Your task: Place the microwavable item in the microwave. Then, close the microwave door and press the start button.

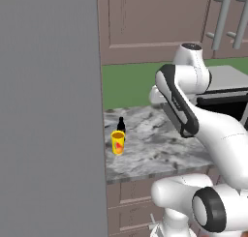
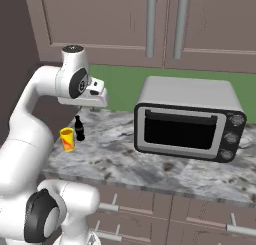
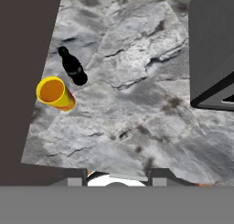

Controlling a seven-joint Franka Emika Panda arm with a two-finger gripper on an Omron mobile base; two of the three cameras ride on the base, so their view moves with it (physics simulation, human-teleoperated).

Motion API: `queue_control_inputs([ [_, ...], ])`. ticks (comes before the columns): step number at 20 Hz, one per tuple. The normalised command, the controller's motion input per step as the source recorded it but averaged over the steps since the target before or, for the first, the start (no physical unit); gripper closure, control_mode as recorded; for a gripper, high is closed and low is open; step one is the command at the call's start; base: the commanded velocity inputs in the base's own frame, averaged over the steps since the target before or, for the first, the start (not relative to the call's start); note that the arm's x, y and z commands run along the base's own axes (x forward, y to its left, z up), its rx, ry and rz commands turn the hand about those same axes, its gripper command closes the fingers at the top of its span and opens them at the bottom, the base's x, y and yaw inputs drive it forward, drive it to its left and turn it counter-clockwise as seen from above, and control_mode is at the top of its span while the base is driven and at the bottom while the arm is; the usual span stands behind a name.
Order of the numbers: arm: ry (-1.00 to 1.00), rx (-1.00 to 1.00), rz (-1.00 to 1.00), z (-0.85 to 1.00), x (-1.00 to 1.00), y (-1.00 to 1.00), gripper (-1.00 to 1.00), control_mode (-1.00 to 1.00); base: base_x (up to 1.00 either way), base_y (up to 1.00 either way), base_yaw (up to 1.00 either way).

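Left base view: the cup (image 1: 117, 142) stands upright near the marble surface's (image 1: 160, 149) left end, a black bottle (image 1: 121, 125) just behind it. A grey panel (image 1: 51, 115) hides everything left of them.

Right base view: cup (image 2: 67, 139) and bottle (image 2: 79, 128) stand well apart from the silver oven (image 2: 187, 118), bare surface (image 2: 150, 166) between.

Hand view: the cup (image 3: 55, 93) sits near the surface's (image 3: 132, 104) left edge. The finger tips show at the bottom, spread wide apart; they hold nothing.

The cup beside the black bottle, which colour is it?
The cup is yellow with a red-orange mark on its side, clearest in the left base view.
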Motion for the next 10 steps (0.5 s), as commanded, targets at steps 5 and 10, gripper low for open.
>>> queue_control_inputs([
  [5, -0.08, -0.06, 0.03, -0.20, -0.49, 0.38, -1.00, -1.00, 0.00, 0.00, 0.00],
  [10, 0.14, 0.00, -0.01, -0.80, 0.18, 0.70, -1.00, -1.00, 0.00, 0.00, 0.00],
])
